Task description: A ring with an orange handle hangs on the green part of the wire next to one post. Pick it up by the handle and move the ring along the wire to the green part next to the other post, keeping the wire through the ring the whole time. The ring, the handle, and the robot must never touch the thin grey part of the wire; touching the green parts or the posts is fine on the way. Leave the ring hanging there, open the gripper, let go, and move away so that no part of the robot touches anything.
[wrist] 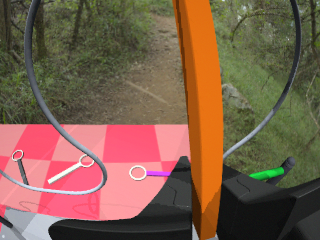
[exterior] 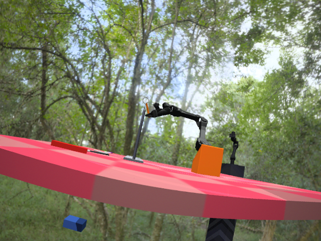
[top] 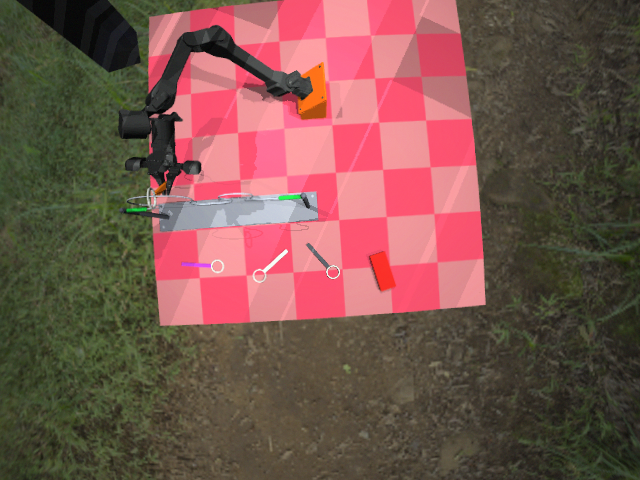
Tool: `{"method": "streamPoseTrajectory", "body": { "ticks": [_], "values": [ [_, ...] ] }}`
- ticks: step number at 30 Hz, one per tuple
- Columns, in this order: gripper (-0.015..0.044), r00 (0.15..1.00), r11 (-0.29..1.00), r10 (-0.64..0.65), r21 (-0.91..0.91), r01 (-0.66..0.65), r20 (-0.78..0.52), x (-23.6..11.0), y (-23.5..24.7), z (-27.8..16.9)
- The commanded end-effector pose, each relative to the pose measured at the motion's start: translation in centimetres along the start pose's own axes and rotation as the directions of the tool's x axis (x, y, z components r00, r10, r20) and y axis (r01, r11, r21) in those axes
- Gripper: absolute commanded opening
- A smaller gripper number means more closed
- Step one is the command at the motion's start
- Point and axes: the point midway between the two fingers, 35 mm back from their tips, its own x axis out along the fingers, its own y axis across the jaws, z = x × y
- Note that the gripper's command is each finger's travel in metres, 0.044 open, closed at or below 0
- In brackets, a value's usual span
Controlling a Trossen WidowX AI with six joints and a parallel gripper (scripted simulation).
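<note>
Currently the gripper (wrist: 200, 216) pinches the orange handle (wrist: 200, 94), holding the ring (top: 150, 196) around the wire (top: 206, 200) near the left post (top: 144, 212), by its green part (top: 135, 210)

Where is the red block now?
In the top view, the red block lies on the checkered table, right of the dark-handled ring.

In the top view, a flat grey metal base plate (top: 237, 212) lies across the pink-and-red checkered table (top: 413, 170). Behind it stands the orange box-shaped arm mount (top: 312, 91). In front lie three spare rings with handles, and right of them a red rectangular block (top: 382, 270).
</note>
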Motion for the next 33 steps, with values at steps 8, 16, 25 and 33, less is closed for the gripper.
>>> {"method": "streamPoseTrajectory", "body": {
  "ticks": [8,16,25,33],
  "values": [
    [-0.0150,0.998,0.991,-0.064,-0.112,0.066,0.023,-0.4,-0.8,0.1],
    [-0.0150,0.994,0.974,-0.102,-0.200,0.108,0.041,-0.4,-1.1,0.1],
    [-0.0150,0.988,0.942,-0.143,-0.296,0.156,0.066,-0.4,-1.4,0.2],
    [-0.0150,0.980,0.905,-0.176,-0.378,0.198,0.091,-0.4,-1.7,0.3]
  ]
}}
